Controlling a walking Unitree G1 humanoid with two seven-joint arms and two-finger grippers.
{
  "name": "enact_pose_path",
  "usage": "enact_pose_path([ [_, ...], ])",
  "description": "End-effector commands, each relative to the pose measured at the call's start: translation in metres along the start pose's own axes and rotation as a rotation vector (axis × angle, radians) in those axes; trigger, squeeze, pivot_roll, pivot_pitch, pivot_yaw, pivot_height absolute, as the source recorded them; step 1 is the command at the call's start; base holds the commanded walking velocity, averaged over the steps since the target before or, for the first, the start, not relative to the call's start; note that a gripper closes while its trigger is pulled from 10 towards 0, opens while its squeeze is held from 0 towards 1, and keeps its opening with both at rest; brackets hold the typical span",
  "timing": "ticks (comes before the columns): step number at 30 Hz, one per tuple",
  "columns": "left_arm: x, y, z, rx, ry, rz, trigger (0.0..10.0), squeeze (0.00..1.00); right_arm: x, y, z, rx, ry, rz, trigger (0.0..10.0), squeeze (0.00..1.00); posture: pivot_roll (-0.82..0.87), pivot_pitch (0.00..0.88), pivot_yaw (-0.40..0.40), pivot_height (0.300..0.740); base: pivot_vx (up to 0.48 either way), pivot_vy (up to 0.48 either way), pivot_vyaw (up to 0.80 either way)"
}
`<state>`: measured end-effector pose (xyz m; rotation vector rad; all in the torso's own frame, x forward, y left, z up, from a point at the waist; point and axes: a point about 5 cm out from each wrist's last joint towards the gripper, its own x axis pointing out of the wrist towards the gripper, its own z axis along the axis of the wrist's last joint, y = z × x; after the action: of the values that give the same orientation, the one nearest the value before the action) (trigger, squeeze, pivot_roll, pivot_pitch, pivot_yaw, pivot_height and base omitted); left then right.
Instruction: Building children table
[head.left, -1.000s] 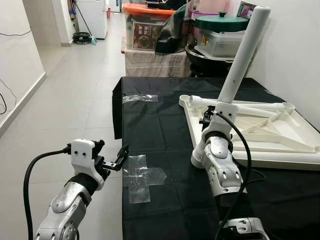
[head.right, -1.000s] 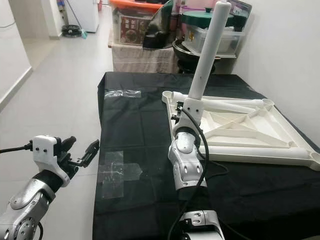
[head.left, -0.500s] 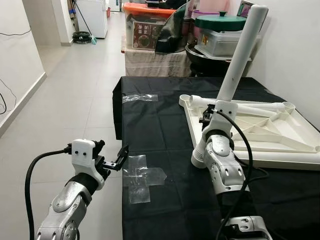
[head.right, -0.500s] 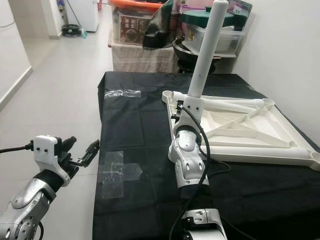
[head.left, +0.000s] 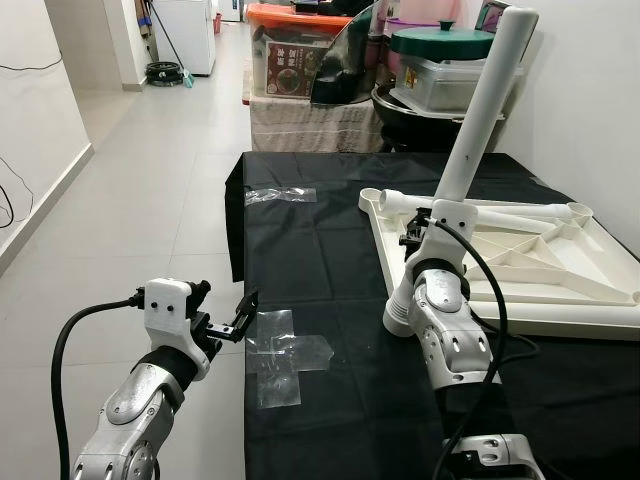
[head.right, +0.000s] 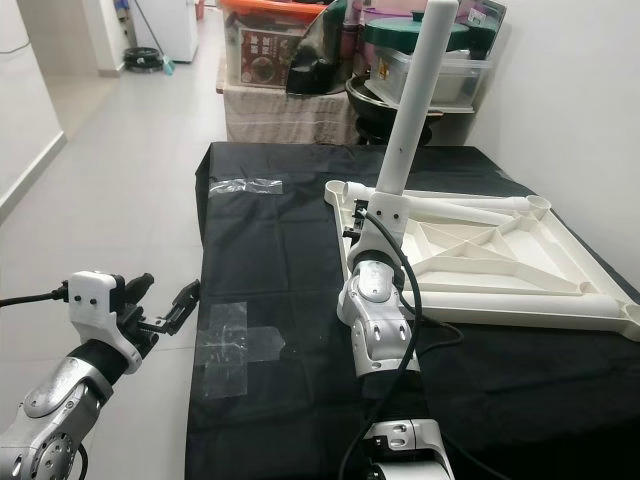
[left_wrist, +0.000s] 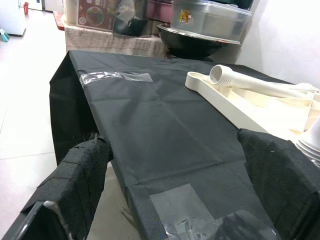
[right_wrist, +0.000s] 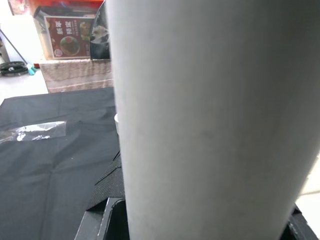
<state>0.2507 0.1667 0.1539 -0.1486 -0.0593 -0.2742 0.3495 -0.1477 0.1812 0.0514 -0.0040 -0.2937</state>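
Upright, right claw (head.left: 428, 222) gripping table leg (head.left: 485, 105)

Ahead of the left end effector (head.left: 243, 309), black-draped tabletop (head.left: 320, 250) lies open; the upturned white table (head.left: 520, 265) blocks farther right.

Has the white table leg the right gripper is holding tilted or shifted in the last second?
No. The white table leg leans as before, its top level with the green lid, its base at the tabletop's near corner.
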Motion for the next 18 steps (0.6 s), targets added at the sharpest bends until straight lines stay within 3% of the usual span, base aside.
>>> enact_pose_path([
  [1,0.002,-0.001,-0.001,0.014,0.003,-0.013,10.0,0.00,-0.001,-0.017,-0.031,-0.024,0.136,-0.056,10.0,0.00,0.11,0.000,-0.077,0.740,0.000,0.000,0.00],
  [7,0.002,-0.001,-0.001,0.014,0.002,-0.015,10.0,0.00,-0.001,-0.017,-0.026,-0.005,0.122,-0.062,10.0,0.00,0.11,0.000,-0.074,0.740,0.000,0.000,0.00],
  [8,0.002,-0.001,-0.001,0.015,0.002,-0.015,10.0,0.00,0.000,-0.018,-0.024,0.004,0.112,-0.065,10.0,0.33,0.11,0.000,-0.074,0.740,0.000,0.000,0.00],
  [9,0.002,0.000,-0.001,0.015,0.002,-0.016,10.0,0.00,0.000,-0.018,-0.023,0.011,0.103,-0.067,10.0,0.54,0.11,0.000,-0.073,0.740,0.000,0.000,0.00],
  [10,0.002,0.000,-0.001,0.015,0.002,-0.016,10.0,0.00,0.000,-0.018,-0.023,0.011,0.103,-0.067,10.0,0.54,0.11,0.000,-0.073,0.740,0.000,0.000,0.00],
  [11,0.002,0.000,-0.001,0.015,0.002,-0.016,10.0,0.00,-0.001,-0.018,-0.019,0.024,0.083,-0.065,10.0,1.00,0.11,0.000,-0.072,0.740,0.000,0.000,0.00],
  [18,0.003,0.000,-0.001,0.015,0.003,-0.020,10.0,0.00,-0.004,-0.017,0.002,0.054,-0.051,-0.052,10.0,1.00,0.10,0.000,-0.067,0.740,0.000,0.000,0.00],
])
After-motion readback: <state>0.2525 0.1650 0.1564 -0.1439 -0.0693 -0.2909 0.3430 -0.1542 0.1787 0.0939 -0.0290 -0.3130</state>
